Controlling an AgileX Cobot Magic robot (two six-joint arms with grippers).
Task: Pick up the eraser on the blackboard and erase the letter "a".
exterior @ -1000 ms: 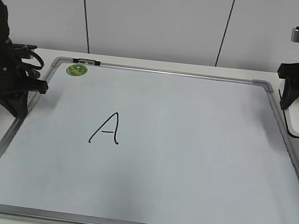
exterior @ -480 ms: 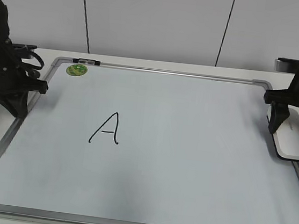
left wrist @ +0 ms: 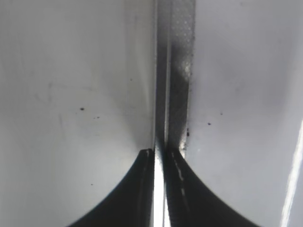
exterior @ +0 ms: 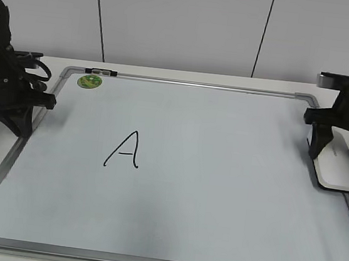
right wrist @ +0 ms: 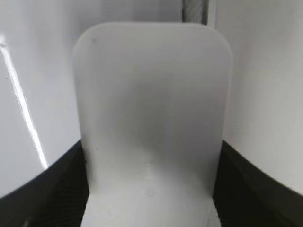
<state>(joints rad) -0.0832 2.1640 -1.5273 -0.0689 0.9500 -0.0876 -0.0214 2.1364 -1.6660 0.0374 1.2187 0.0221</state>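
Observation:
The blackboard (exterior: 220, 173) is a large white board with a grey frame, lying flat on the table. My right gripper (exterior: 334, 155) is shut on the white eraser (exterior: 335, 169), which sits over the board's right frame edge. In the right wrist view the eraser (right wrist: 151, 94) fills the space between the black fingers (right wrist: 151, 151). No small letter "a" shows. Only a tall capital "A" (exterior: 125, 150) is on the board, left of centre. My left gripper (exterior: 18, 126) is shut on the board's left frame, which shows in the left wrist view (left wrist: 177, 71) just past the fingertips (left wrist: 161, 152).
A round green sticker (exterior: 90, 82) sits at the board's far left corner, with a small dark clip (exterior: 100, 72) on the top frame beside it. A white panelled wall stands behind the table. White tabletop borders the board on both sides.
My right gripper has carried the eraser from the table right of the board leftward and nearer, onto the board's right edge. The left arm has not moved.

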